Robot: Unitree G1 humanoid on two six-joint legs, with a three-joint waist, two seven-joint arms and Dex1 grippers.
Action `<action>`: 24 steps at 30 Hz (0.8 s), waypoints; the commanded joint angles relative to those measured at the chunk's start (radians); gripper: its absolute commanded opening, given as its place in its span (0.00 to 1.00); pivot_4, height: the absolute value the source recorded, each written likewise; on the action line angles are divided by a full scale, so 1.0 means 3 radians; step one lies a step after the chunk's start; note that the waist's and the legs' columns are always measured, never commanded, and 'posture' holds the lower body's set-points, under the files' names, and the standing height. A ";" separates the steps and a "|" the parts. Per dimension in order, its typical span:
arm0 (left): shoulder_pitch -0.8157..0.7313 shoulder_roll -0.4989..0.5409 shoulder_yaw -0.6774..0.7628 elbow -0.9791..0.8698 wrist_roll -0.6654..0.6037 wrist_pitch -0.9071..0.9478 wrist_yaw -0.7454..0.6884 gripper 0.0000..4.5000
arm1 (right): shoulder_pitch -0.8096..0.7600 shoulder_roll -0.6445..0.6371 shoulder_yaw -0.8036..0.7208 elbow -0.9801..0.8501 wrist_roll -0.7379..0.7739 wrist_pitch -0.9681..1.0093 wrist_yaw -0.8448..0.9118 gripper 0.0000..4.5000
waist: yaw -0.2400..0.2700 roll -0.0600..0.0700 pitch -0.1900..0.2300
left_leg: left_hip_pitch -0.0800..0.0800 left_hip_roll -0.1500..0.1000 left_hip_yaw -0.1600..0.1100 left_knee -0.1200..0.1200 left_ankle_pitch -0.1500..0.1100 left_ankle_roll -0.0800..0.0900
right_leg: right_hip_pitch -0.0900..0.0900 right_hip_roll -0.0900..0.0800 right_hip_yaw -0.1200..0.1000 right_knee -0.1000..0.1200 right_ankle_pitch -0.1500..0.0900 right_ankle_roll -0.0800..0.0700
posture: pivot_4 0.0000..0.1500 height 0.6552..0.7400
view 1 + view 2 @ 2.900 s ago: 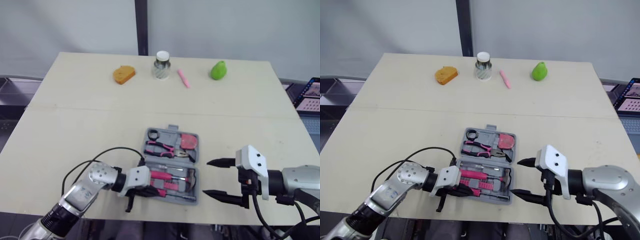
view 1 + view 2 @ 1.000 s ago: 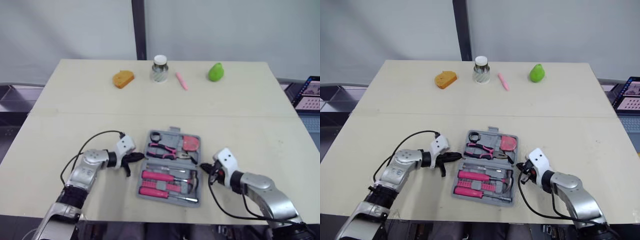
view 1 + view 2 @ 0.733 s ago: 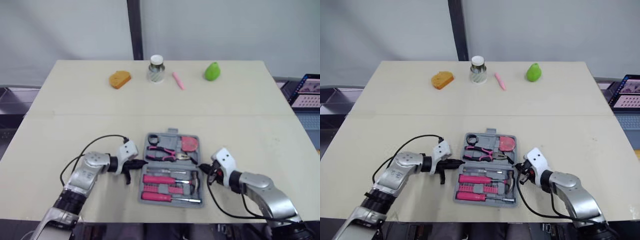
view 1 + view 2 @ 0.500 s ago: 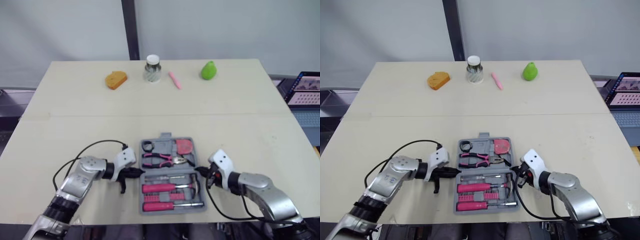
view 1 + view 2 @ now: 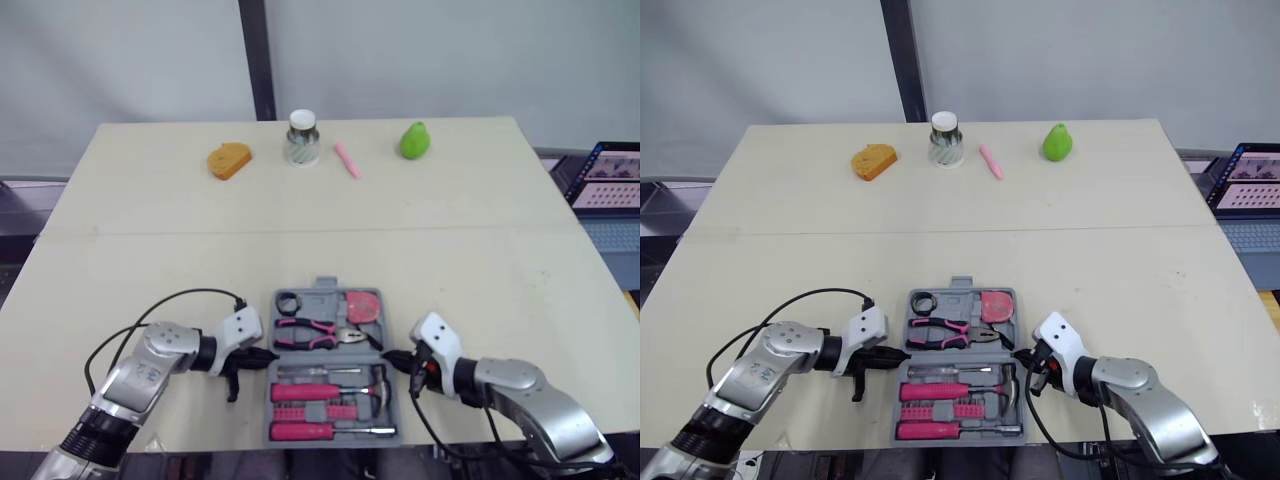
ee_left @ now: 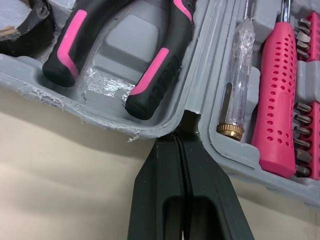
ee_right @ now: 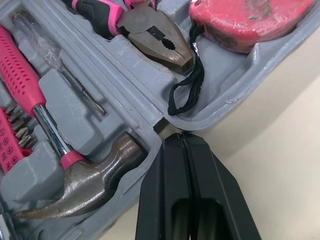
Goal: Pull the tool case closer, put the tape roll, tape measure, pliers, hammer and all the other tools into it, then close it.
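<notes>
Grey tool case (image 5: pixel 324 288) lies open at 6 o'clock on the desk (image 5: pixel 500 260)

Both halves lie flat by the near edge. The left hand (image 5: pixel 264 357) has its fingers clenched together, with the tips set in the hinge notch at the case's 9 o'clock. The right hand (image 5: pixel 390 358) is likewise clenched, with its tips at the notch at 3 o'clock. The far half holds the tape roll (image 5: pixel 287 302), pliers (image 5: pixel 315 330) and tape measure (image 5: pixel 362 306). The near half holds the hammer (image 5: pixel 378 385) and screwdrivers (image 5: pixel 310 393).

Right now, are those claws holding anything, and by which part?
Nothing gripped: left claw and right claw, both shut, touch the tool case at its hinge ends.
</notes>
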 commanded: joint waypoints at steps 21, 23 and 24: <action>0.0041 0.0266 0.0458 0.0202 -0.0156 0.0017 0.0044 0.00 | 0.0110 -0.0314 -0.0600 -0.0048 0.0303 0.0001 0.0205 0.01 | 0.0006 -0.0001 0.0001 | -0.0001 0.0000 0.0000 0.0001 0.0001 -0.0001 | 0.0000 0.0000 0.0000 -0.0001 0.0000 0.0000 | 1.00 1.00; 0.0081 0.0307 0.0515 0.0092 -0.0299 0.0015 -0.0080 0.00 | 0.0037 -0.0303 -0.0712 -0.0005 0.0438 0.0100 0.0221 0.01 | 0.0005 -0.0002 0.0001 | -0.0001 0.0000 0.0000 0.0000 0.0001 -0.0001 | 0.0000 0.0000 0.0000 -0.0001 0.0000 0.0000 | 1.00 1.00; 0.0103 0.0303 0.0543 -0.0027 -0.0431 0.0086 -0.0164 0.00 | -0.0033 -0.0278 -0.0754 0.0023 0.0531 0.0199 0.0216 0.01 | 0.0005 -0.0002 0.0001 | -0.0001 0.0000 0.0000 -0.0001 0.0001 -0.0001 | 0.0000 0.0000 0.0000 -0.0002 0.0000 0.0000 | 1.00 1.00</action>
